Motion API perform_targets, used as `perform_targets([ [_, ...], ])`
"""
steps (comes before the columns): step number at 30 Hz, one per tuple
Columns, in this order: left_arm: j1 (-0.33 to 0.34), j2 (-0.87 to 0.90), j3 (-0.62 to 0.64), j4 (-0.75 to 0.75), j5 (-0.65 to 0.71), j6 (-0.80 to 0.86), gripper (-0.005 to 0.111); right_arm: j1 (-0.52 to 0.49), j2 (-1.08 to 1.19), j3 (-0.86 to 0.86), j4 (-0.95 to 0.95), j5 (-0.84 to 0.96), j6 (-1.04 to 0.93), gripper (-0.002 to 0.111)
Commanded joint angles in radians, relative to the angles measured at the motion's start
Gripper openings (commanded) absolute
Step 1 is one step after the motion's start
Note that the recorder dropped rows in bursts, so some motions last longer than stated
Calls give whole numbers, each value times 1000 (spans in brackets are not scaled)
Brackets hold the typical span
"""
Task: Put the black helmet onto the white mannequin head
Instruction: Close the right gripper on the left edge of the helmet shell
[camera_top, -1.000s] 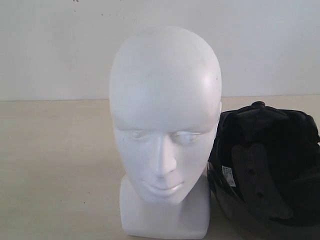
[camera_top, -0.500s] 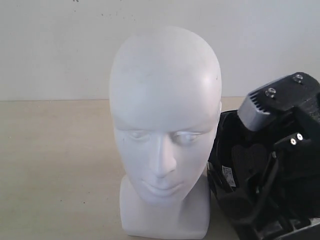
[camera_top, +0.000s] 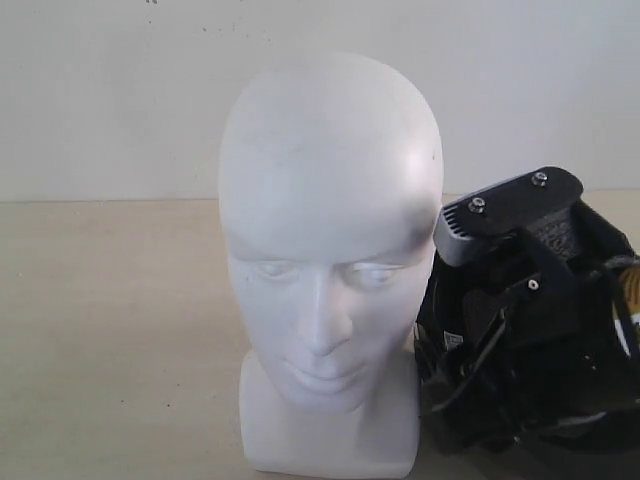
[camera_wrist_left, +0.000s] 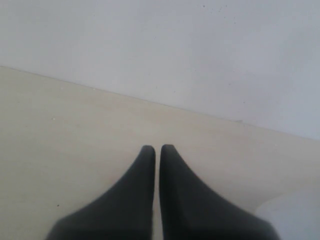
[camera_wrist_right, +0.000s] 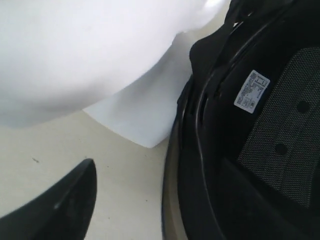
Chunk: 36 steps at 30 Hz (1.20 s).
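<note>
The white mannequin head (camera_top: 330, 250) stands upright on its blocky neck base, facing the exterior camera. Close on its right, the black helmet (camera_top: 598, 232) lies opening-up, its padded lining and a white label showing in the right wrist view (camera_wrist_right: 260, 115). My right arm (camera_top: 510, 300) hangs over the helmet and hides most of it. The right gripper (camera_wrist_right: 160, 200) is open astride the helmet's rim by the visor edge, with one finger (camera_wrist_right: 70, 202) outside over the table. My left gripper (camera_wrist_left: 157, 150) is shut on nothing above bare table.
A pale beige table (camera_top: 110, 330) carries everything, with a plain white wall (camera_top: 100, 100) behind it. The neck base (camera_wrist_right: 140, 115) sits almost against the helmet's rim.
My right arm has come into the exterior view from the right and lowered over the helmet, which was uncovered a second ago. The head and helmet have not moved.
</note>
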Motion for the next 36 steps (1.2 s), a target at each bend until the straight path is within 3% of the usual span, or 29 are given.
perform_targets([
  [1,-4,-2,4,4,3,-4,4,-1,7,63,3,-126,78,66],
  [11,-4,-2,4,4,3,-4,4,-3,7,188,8,-277,141,66],
  [19,-4,-2,4,4,3,-4,4,-121,7,191,15,-316,157,66],
  [36,-4,-2,4,4,3,-4,4,-119,129,192,41,-372,132,66],
])
